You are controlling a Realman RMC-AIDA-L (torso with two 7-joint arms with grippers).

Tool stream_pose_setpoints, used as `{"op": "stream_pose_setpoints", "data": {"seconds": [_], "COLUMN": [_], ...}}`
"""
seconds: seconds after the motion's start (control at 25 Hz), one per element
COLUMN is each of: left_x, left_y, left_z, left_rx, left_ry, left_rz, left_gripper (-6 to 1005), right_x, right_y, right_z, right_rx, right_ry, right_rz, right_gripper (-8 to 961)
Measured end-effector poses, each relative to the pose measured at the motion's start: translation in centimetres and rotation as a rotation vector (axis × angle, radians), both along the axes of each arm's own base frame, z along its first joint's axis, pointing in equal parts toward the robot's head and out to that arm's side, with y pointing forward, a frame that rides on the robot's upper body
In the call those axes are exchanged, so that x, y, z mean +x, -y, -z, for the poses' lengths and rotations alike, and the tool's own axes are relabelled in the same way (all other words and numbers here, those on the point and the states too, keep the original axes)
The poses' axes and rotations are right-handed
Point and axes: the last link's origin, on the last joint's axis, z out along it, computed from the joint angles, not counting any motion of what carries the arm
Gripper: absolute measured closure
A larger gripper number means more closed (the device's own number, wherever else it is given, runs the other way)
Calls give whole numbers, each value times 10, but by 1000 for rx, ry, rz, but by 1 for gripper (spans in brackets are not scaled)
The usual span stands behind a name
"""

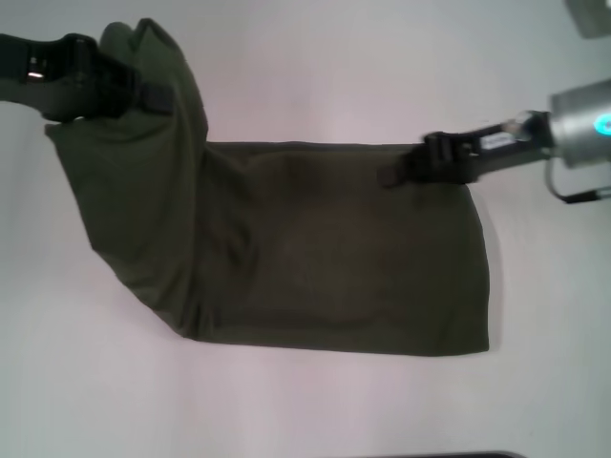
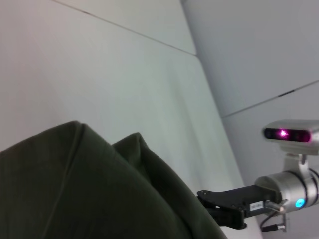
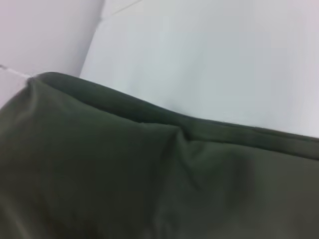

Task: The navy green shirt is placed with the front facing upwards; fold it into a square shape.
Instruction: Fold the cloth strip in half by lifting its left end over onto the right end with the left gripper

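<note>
The navy green shirt (image 1: 315,258) lies on the white table as a wide dark olive band, with no lettering showing. Its left end is raised and bunched up toward the far left. My left gripper (image 1: 158,95) is shut on that raised fabric, and the left wrist view shows the shirt (image 2: 84,189) humped close below the camera. My right gripper (image 1: 396,174) is at the shirt's far right edge, shut on the cloth there. The lower part of the right wrist view is filled by the shirt (image 3: 124,169), creased near the hold. The left wrist view also shows the right gripper (image 2: 219,211) farther off.
The white table (image 1: 315,57) spreads all around the shirt. A grey object (image 1: 592,14) sits at the far right corner. A dark strip (image 1: 458,455) shows at the near edge.
</note>
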Motion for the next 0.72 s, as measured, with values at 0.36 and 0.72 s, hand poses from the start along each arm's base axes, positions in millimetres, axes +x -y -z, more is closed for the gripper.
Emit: {"op": "stream_pose_setpoints", "data": {"seconds": [0.36, 0.72], "left_x": [31, 57], "left_y": [1, 4], "left_z": [26, 56], "left_rx": [-72, -112], "left_ry": [57, 89], "left_rz": [78, 118], "left_gripper": [945, 946], "right_x": [51, 69], "right_y": [20, 30], "right_z": [-46, -60], "right_rx": [28, 37], "right_ry": [54, 81], "right_rz": [89, 121], "right_gripper": [934, 933]}}
